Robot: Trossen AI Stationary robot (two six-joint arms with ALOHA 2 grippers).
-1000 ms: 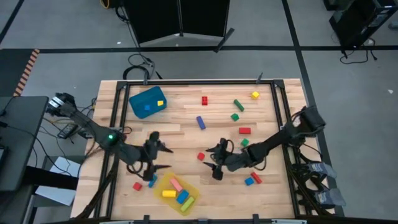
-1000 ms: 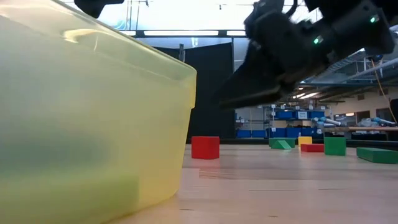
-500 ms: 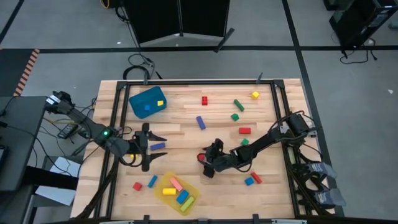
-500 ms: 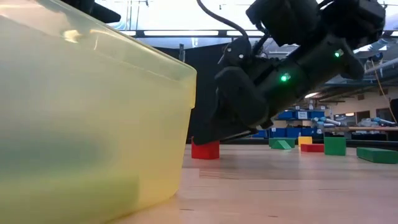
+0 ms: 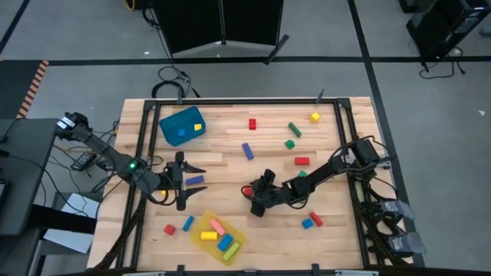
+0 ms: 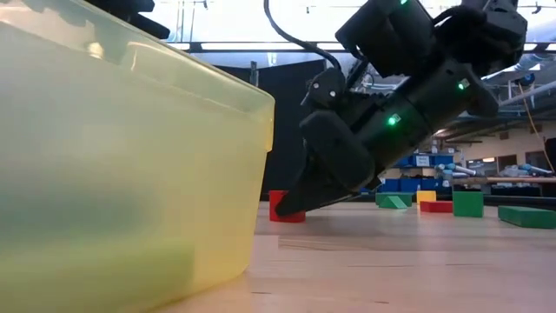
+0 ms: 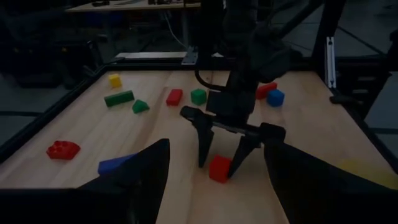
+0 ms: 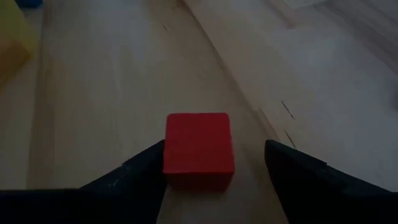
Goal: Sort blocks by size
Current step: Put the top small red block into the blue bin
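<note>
Even overhead light on the high view; dim, murky left wrist view; blurred yellow tray [image 6: 130, 174] up close

The right end effector [image 5: 253, 201] has moved. A second ago it was up in the air near the middle of the bench, a little way from the small red cube [image 5: 248, 192]. Now it is down low, with one finger on each side of the cube and the cube in between them. Its fingers have not closed on the cube.

The left end effector [image 5: 187, 181] has moved too. It pulled away from the yellow tray [image 5: 235, 231], toward the middle of the bench.
</note>
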